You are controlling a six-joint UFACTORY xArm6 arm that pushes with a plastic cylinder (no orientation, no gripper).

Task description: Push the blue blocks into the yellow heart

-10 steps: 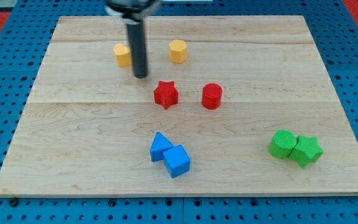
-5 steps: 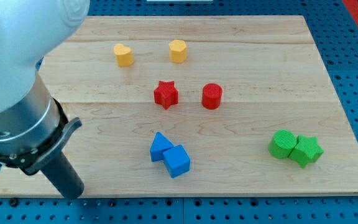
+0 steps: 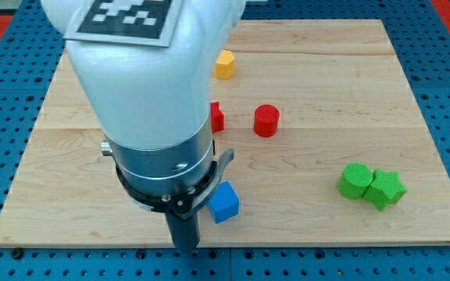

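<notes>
My arm fills the view's middle and left. My tip (image 3: 186,245) rests near the board's bottom edge, just left of and below the blue cube (image 3: 224,202). The second blue block, a triangle, is hidden behind the arm, as is the yellow heart. The red star (image 3: 217,117) shows only as a sliver at the arm's right edge.
A yellow hexagon (image 3: 224,64) sits near the view's top. A red cylinder (image 3: 266,120) stands right of the star. A green cylinder (image 3: 355,180) and a green star (image 3: 385,190) touch each other at the view's lower right. The wooden board (image 3: 326,86) lies on a blue pegboard.
My arm swept from the view's top to the lower left, then right along the bottom edge. It now covers the blue triangle, the yellow heart and most of the red star. No block has visibly moved.
</notes>
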